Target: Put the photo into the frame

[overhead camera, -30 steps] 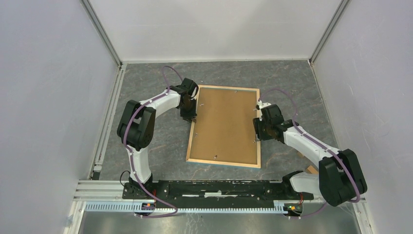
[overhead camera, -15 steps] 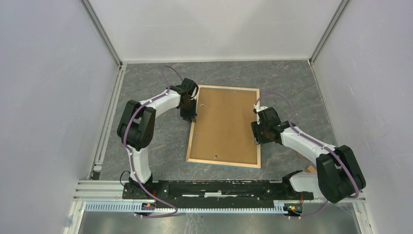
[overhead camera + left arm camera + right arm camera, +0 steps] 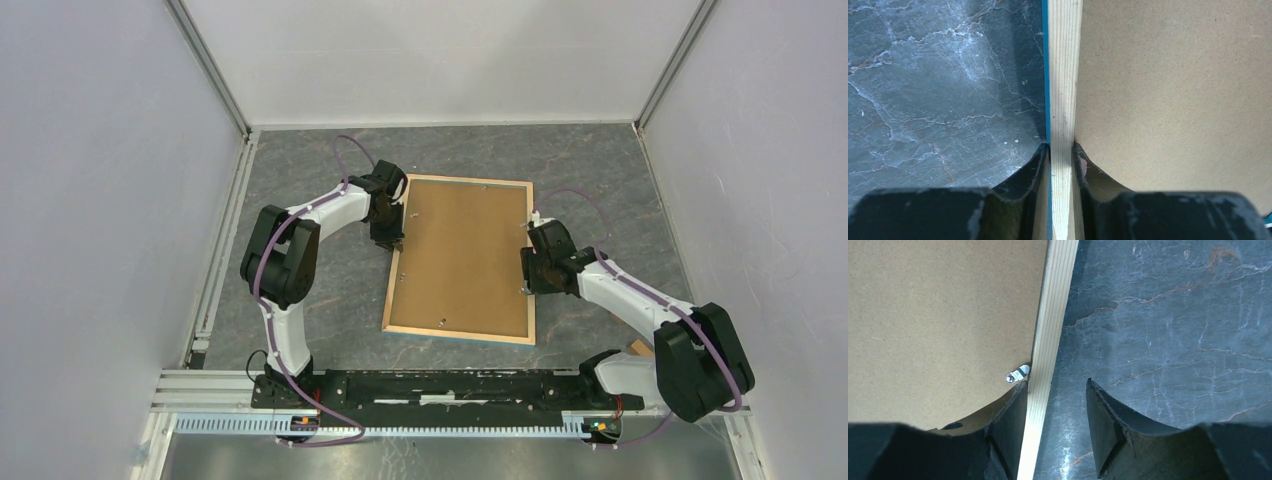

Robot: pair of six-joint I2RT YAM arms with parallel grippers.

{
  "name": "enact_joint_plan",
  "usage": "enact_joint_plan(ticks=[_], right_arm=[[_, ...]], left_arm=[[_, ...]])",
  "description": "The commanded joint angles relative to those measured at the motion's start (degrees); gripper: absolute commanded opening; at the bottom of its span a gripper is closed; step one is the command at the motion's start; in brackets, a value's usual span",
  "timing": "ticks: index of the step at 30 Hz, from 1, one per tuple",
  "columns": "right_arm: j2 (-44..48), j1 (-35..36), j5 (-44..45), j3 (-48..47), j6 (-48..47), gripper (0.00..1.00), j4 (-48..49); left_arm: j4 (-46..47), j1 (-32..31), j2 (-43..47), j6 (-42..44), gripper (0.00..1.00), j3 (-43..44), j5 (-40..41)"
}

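The frame (image 3: 458, 334) lies face down on the table, its light wood rim up and a thin blue edge showing. A plain brown backing board (image 3: 462, 255) fills it. The photo is hidden. My left gripper (image 3: 392, 240) is shut on the frame's left rim (image 3: 1064, 75), one finger on each side of the wood, as the left wrist view shows for the left gripper (image 3: 1062, 150). My right gripper (image 3: 1057, 387) stands open astride the right rim (image 3: 1055, 305). Its inner finger rests against the rim beside a small metal tab (image 3: 1018, 374); its outer finger is over bare table.
The grey marbled tabletop (image 3: 330, 290) is walled in white on three sides, with a metal rail (image 3: 222, 240) along the left. A small brown piece (image 3: 635, 347) lies by the right arm's base. The backing board (image 3: 938, 315) has a small hole near my right finger.
My right gripper has slid a little toward the near end along the frame's right rim. The left gripper and the frame have not moved.
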State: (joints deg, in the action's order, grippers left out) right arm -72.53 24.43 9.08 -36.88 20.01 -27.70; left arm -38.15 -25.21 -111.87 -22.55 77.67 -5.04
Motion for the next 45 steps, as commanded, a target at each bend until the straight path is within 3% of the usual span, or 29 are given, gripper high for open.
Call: enact_joint_plan(ticks=[1, 8, 27, 45], right_arm=[[0.66, 1.02, 1.30, -1.06, 6.45, 0.51, 1.19], [0.11, 1.85, 4.26, -2.13, 7.31, 0.45, 1.34], [-1.16, 2.25, 4.34, -5.72, 6.53, 0.46, -0.23], [-3.63, 2.53, 3.00, -0.05, 6.90, 0.42, 2.73]], left_arm=[[0.13, 0.22, -1.43, -0.83, 0.16, 0.47, 0.21], [0.13, 0.25, -1.06, -0.75, 0.14, 0.48, 0.08], [0.19, 0.21, -1.23, -0.75, 0.11, 0.47, -0.25], [0.19, 0.20, -1.65, -0.90, 0.07, 0.29, -0.21]])
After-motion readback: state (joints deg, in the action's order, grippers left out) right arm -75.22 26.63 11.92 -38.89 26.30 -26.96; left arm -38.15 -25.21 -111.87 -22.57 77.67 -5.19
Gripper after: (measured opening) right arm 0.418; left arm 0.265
